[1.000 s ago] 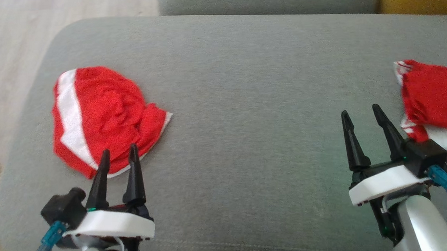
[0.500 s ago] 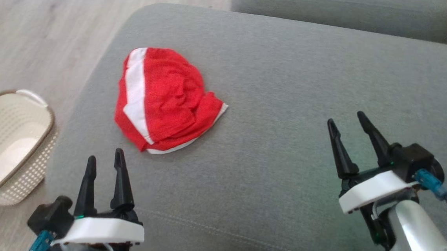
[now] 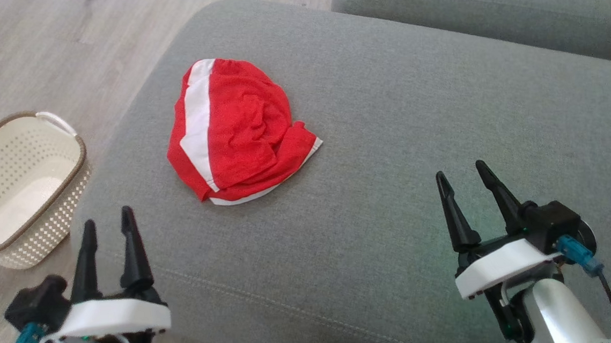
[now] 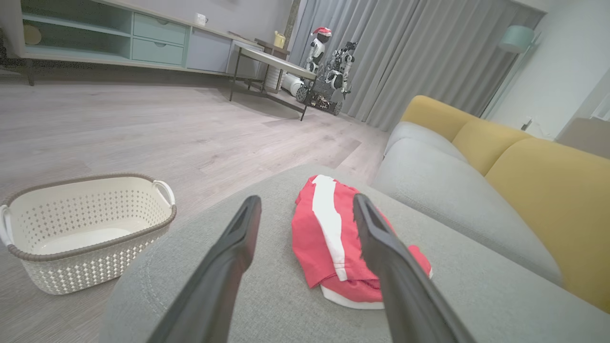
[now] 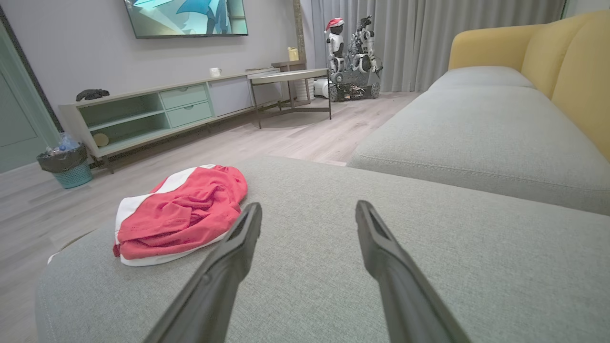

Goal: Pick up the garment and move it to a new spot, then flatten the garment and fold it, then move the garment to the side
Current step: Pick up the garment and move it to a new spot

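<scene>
The garment (image 3: 238, 130), red with a white stripe, lies in a crumpled heap on the grey sofa seat (image 3: 389, 133), near the seat's left end and nearer its back edge than its front edge. One white-hemmed corner sticks out toward the middle of the seat. It is neither spread flat nor folded, so the flattening, the folding and the final move to the side all look still to do. Whether this heap sits at its starting place or at the new spot cannot be told. The left gripper (image 3: 107, 215) hangs at the seat's front-left corner with its jaws spread and nothing between them. In the left wrist view the garment (image 4: 310, 243) shows ahead through the gap, apart from both fingers. The right gripper (image 3: 459, 168) hovers over the front part of the seat, well apart from the cloth, its jaws also spread and empty. From the right wrist view the garment (image 5: 186, 209) lies off to the left. An empty pale basket (image 3: 36, 239) stands on the floor just beside the seat's left end. My reading is that the task is at or close to its first step, a grasp on the heap, most likely by the nearer left arm.
</scene>
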Available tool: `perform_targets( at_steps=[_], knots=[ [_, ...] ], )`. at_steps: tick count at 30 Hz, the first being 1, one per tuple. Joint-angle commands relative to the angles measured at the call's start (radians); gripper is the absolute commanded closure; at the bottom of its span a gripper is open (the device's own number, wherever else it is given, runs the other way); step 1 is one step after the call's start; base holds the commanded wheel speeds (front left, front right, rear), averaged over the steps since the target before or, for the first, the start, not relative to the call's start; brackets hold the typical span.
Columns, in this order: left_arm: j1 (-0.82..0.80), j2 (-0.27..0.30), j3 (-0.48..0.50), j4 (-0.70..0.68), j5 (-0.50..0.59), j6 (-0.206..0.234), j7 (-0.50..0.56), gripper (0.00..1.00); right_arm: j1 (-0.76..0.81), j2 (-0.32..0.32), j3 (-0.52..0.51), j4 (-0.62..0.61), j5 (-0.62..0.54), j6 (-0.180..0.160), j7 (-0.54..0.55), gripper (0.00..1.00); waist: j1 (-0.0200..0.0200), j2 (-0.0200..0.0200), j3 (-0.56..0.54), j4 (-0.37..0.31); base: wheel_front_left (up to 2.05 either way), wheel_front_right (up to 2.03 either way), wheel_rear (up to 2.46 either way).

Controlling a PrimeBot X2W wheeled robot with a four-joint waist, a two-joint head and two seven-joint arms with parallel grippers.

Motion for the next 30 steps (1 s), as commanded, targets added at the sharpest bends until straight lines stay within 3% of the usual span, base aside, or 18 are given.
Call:
perform_targets(
  at_steps=[1, 9, 19, 30],
  knots=[
    [-0.061, 0.007, 0.053, -0.011, 0.011, -0.007, -0.005, 0.00, -0.035, 0.001, 0.027, -0.031, 0.000, -0.001, 0.008, 0.00, 0.0000, 0.0000, 0.013, -0.015, 0.00, 0.00, 0.00],
    [-0.170, 0.033, 0.102, 0.109, 0.065, -0.050, -0.005, 0.00, -0.070, 0.001, 0.009, -0.075, -0.028, -0.001, 0.045, 0.00, 0.0000, 0.0000, 0.086, -0.051, 0.00, 0.00, 0.00],
    [-0.486, 0.130, 0.016, 0.412, 0.037, -0.125, 0.139, 0.00, -0.134, 0.001, -0.065, -0.270, -0.150, -0.001, 0.179, 0.00, 0.0000, 0.0000, 0.248, -0.080, 0.00, 0.00, 0.00],
    [-0.734, 0.204, -0.077, 0.723, -0.023, -0.139, 0.199, 0.00, -0.169, 0.001, -0.054, -0.410, -0.185, -0.001, 0.259, 0.00, 0.0000, 0.0000, 0.337, -0.141, 0.00, 0.00, 0.00]
  ],
)
